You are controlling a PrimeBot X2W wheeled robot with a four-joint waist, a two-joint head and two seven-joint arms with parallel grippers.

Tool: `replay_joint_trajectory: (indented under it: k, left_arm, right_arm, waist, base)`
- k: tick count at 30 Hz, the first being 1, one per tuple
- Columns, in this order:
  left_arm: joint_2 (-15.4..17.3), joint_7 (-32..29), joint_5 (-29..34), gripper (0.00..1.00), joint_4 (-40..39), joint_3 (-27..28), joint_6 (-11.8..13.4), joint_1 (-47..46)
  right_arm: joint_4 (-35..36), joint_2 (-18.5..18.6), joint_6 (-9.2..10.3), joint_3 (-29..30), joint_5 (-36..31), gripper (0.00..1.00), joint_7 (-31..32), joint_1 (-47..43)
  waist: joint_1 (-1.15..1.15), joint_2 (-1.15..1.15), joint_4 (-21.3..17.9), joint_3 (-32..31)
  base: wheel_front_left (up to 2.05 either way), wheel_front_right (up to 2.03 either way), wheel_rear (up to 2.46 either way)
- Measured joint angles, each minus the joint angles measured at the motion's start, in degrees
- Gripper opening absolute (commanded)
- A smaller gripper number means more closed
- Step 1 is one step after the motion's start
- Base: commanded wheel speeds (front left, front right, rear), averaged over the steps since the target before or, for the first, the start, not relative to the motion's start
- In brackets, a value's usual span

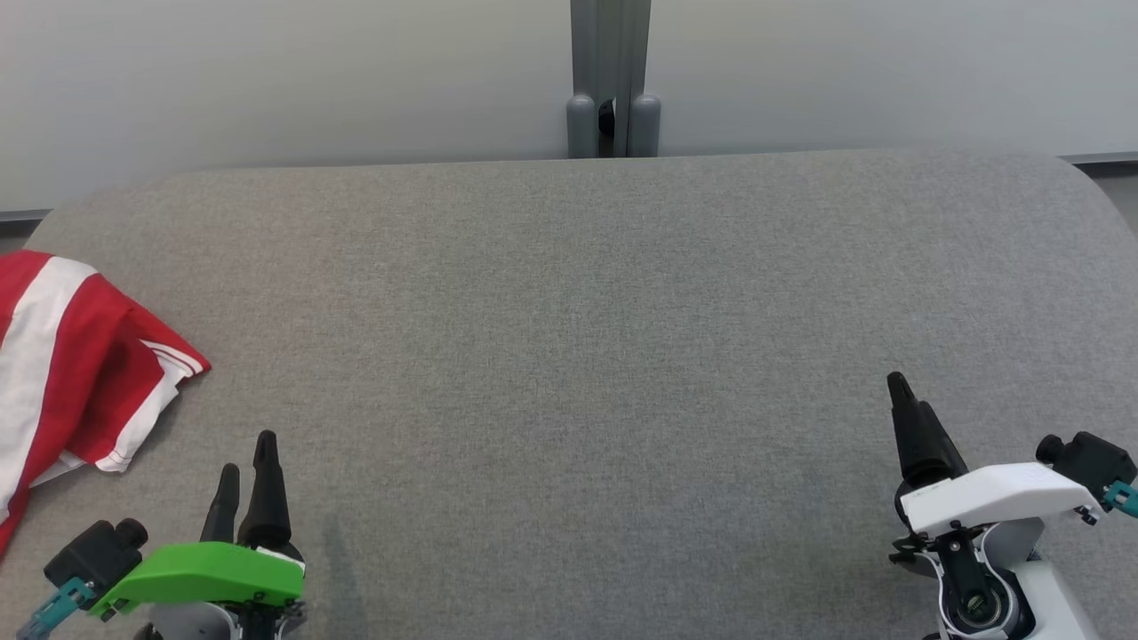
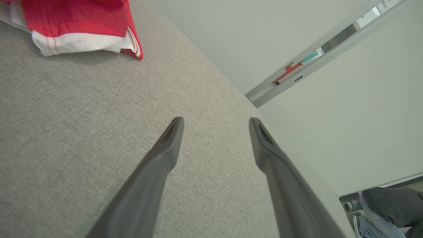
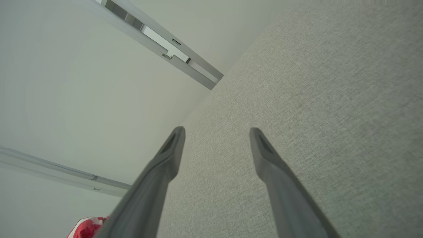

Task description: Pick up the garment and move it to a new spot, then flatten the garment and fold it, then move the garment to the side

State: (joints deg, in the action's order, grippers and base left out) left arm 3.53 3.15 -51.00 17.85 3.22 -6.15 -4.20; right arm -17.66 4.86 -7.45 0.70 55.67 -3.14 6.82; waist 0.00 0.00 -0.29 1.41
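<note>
Lying left of the left gripper (image 1: 247, 455) — jaws apart, as on the right gripper (image 1: 909, 396) — the garment (image 1: 80, 356) looked limp; its near hem (image 1: 133, 440) seemed graspable.

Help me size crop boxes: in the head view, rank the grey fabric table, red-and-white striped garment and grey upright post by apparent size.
1. Grey fabric table.
2. Red-and-white striped garment, cut by the left edge.
3. Grey upright post, though it stands farthest away.
</note>
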Motion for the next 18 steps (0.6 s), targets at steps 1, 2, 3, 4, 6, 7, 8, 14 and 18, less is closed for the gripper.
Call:
replay_joint_trajectory:
  k: [1,2,3,4,6,7,8,14,18]
  left_arm:
    - [0.14,0.18,1.22,1.0,0.0,-0.19,0.1,0.0]
    - [0.26,0.34,1.96,1.0,-0.02,-0.35,0.1,0.0]
    - [0.43,0.53,2.71,1.0,-0.02,-0.48,0.16,0.0]
    - [0.56,0.74,3.66,1.0,-0.01,-0.67,0.27,0.0]
    - [0.76,1.05,5.46,1.0,-0.01,-1.01,0.48,0.0]
    - [0.81,1.27,6.14,1.0,0.01,-1.16,0.7,0.01]
    - [0.88,1.51,7.03,1.0,0.01,-1.31,0.87,0.01]
    - [1.42,2.56,11.85,1.0,-0.18,-2.18,1.65,0.08]
    - [1.49,3.26,14.15,1.0,-0.9,-2.53,2.15,0.11]
  right_arm:
    - [-0.03,0.05,0.0,-0.11,-0.86,1.0,-0.12,0.05]
    - [-0.07,0.09,0.0,-0.2,-1.54,1.0,-0.32,0.1]
    - [-0.11,0.14,0.0,-0.3,-2.53,1.0,-0.56,0.2]
    - [-0.15,0.21,-0.01,-0.44,-3.44,1.0,-0.76,0.28]
    - [-0.31,0.22,-0.01,-0.65,-5.0,1.0,-1.09,0.32]
    - [-0.44,0.22,-0.01,-0.78,-6.02,1.0,-1.31,0.32]
    - [-0.51,0.22,-0.01,-0.87,-7.02,1.0,-1.42,0.32]
    - [-0.49,0.07,-0.01,-0.71,-12.43,1.0,-2.54,0.32]
    - [0.13,-0.16,-0.01,-0.25,-15.59,1.0,-3.13,0.32]
  waist:
    - [0.0,0.0,-0.01,0.02]
    - [0.0,0.0,-0.01,0.04]
    - [0.0,0.0,-0.01,0.07]
    - [0.0,0.0,-0.01,0.09]
    - [0.0,0.0,-0.02,0.11]
    - [0.0,0.0,-0.04,0.1]
    - [0.0,0.0,-0.07,0.07]
    - [0.0,0.0,-0.31,-0.06]
    - [0.0,0.0,-0.48,-0.1]
  base:
    - [0.0,0.0,0.0]
    - [0.0,0.0,0.0]
    - [0.0,0.0,0.0]
    - [0.0,0.0,0.0]
    - [0.0,0.0,0.0]
    - [0.0,0.0,0.0]
    - [0.0,0.0,0.0]
    - [0.0,0.0,0.0]
    - [0.0,0.0,0.0]
